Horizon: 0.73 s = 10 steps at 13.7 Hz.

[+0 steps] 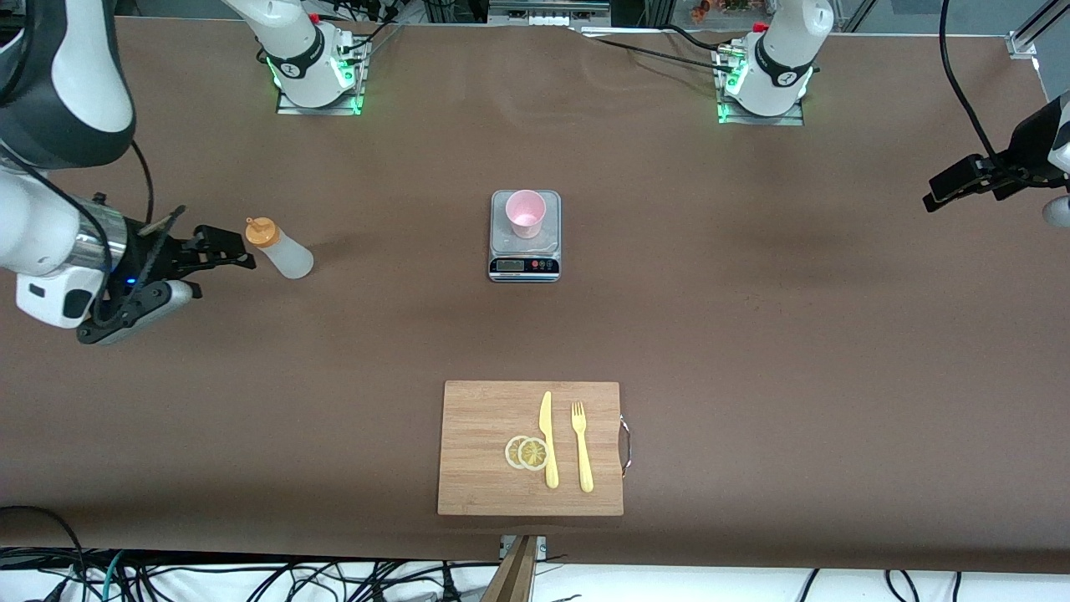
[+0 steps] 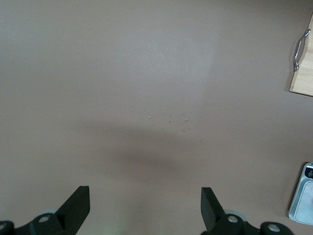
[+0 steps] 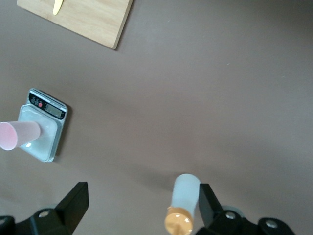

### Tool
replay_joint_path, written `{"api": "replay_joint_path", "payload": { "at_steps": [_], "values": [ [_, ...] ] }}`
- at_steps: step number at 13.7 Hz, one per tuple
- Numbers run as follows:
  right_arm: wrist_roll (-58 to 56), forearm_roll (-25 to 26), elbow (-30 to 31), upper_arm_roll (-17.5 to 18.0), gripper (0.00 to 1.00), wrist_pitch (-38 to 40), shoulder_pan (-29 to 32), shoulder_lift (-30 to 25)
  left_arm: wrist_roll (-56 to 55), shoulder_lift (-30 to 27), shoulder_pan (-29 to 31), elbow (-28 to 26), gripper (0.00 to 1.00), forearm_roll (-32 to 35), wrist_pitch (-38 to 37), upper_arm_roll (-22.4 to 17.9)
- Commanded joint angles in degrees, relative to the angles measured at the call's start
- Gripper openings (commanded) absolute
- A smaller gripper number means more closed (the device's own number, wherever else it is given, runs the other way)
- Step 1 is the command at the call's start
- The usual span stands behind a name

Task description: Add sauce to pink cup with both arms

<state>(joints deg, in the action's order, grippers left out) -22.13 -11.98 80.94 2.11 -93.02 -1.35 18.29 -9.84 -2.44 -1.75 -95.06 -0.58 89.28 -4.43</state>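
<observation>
Front view gives me the sauce [image 1: 280,249] upright toward the right arm's end, right gripper [image 1: 226,249] spread wide just beside it; pink cup [image 1: 526,213] sits on the scale [image 1: 524,266]; left gripper [image 1: 940,191] waits wide over bare table [image 1: 752,293].

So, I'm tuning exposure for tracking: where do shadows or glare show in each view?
Front view: soft shadows on the table near the left arm's end and beside the bottle; green glow at both bases. Left wrist view: a broad dim shadow on bare table above the open left tool. Right wrist view: even light, faint shadow by the bottle; cup pale.
</observation>
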Motion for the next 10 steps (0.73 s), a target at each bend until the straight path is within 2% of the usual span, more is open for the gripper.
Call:
{"api": "replay_joint_path", "payload": {
  "at_steps": [1,4,6,7,10],
  "values": [
    [-1.25,0.82,2.74,-1.58,1.0,-3.48,-0.06,-2.56,1.05,-0.28,0.17,0.49,1.0,-1.09,-0.86,0.04],
    [-0.73,0.64,2.65,-5.62,1.0,-4.27,0.03,-3.87,1.05,-0.28,0.17,0.49,1.0,-1.09,-0.86,0.04],
    [-0.81,1.08,2.74,-6.42,1.0,-4.63,0.99,-5.36,1.05,-0.28,0.17,0.49,1.0,-1.09,-0.86,0.04],
    [-0.81,2.39,2.65,-6.42,1.0,-4.71,1.26,-5.98,1.05,-0.28,0.17,0.4,1.0,-1.09,-0.86,0.04],
    [-0.73,12.04,2.65,-5.72,1.0,-4.54,1.17,-8.79,1.05,-0.28,0.17,0.49,1.0,-1.09,-0.77,0.04]
  ]
}}
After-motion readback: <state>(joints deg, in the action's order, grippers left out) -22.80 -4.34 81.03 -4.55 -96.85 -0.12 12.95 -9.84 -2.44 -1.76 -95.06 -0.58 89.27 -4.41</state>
